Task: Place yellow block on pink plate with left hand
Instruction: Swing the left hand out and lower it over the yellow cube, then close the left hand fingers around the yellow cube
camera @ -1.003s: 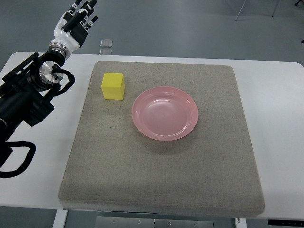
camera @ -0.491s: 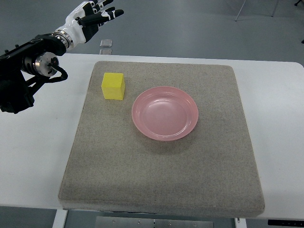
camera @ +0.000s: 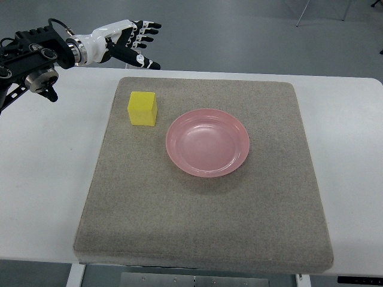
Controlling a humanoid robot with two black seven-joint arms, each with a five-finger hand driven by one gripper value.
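Yellow block [camera: 142,108] beside pink plate [camera: 207,142]; left robot hand [camera: 130,42] apparently empty, fingers spread.

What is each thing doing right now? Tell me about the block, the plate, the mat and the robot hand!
yellow block: sitting flat on the mat, left of the plate, not held.
pink plate: right side up, empty.
grey mat: lying flat on the white table.
left hand: open, fingers spread, up beyond the block, holding nothing.
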